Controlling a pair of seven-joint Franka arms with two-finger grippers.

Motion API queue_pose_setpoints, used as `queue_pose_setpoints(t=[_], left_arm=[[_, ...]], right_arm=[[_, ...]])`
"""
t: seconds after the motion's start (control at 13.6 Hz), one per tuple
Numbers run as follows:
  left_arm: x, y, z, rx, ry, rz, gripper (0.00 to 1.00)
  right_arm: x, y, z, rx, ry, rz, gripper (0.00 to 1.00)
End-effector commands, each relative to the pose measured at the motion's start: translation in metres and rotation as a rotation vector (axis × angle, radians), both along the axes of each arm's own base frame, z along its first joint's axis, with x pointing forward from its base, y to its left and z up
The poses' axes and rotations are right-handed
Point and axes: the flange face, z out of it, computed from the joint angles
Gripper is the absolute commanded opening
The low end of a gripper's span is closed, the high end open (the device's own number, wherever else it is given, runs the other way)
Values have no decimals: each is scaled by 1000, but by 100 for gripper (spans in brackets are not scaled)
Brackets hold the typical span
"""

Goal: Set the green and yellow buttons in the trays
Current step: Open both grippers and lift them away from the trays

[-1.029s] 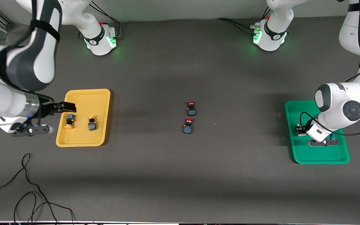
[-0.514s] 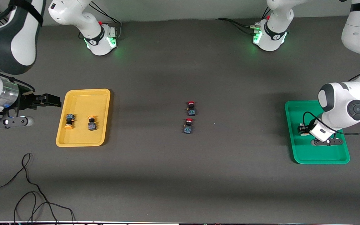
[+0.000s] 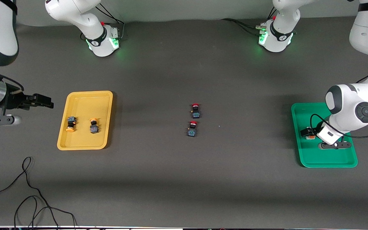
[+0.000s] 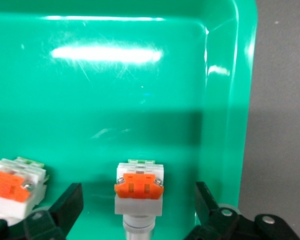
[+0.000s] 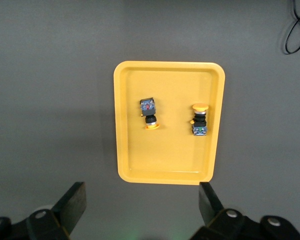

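Note:
The green tray (image 3: 331, 158) lies at the left arm's end of the table. My left gripper (image 3: 308, 133) is low inside it. In the left wrist view the left gripper (image 4: 138, 212) is open, with a white block button with an orange face (image 4: 138, 192) lying on the green tray (image 4: 115, 100) between the fingers, touching neither. A second white block button (image 4: 15, 185) lies beside it. The yellow tray (image 3: 85, 140) holds two yellow-capped buttons (image 3: 71, 123) (image 3: 94, 125). My right gripper (image 3: 42, 100) is open and empty over bare table beside the yellow tray (image 5: 168, 165).
Two dark switches with red caps (image 3: 195, 111) (image 3: 192, 128) lie mid-table, one nearer to the front camera than the other. A black cable (image 3: 27, 191) loops on the table near the front edge at the right arm's end.
My right gripper has pulled off the yellow tray toward the right arm's end of the table, leaving both yellow-capped buttons in it. My left hand has shifted slightly within the green tray.

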Motion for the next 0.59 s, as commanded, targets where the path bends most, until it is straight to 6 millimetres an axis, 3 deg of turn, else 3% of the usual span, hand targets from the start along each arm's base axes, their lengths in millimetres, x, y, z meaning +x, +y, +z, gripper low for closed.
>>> queue_pose_setpoints(t=[0.0,0.29,0.51], left_arm=[[-6,-4,52,31,38,-27,100],[-20,-18,144,64,149,-22,100],[-19,-35,229,76,251,-24,99]], right_arm=[[-21,2,15,-4,-38,-10,100],[-27,-14,31,-19,-64,-34,100],[-27,-16,43,-36,-78,-35,100]])
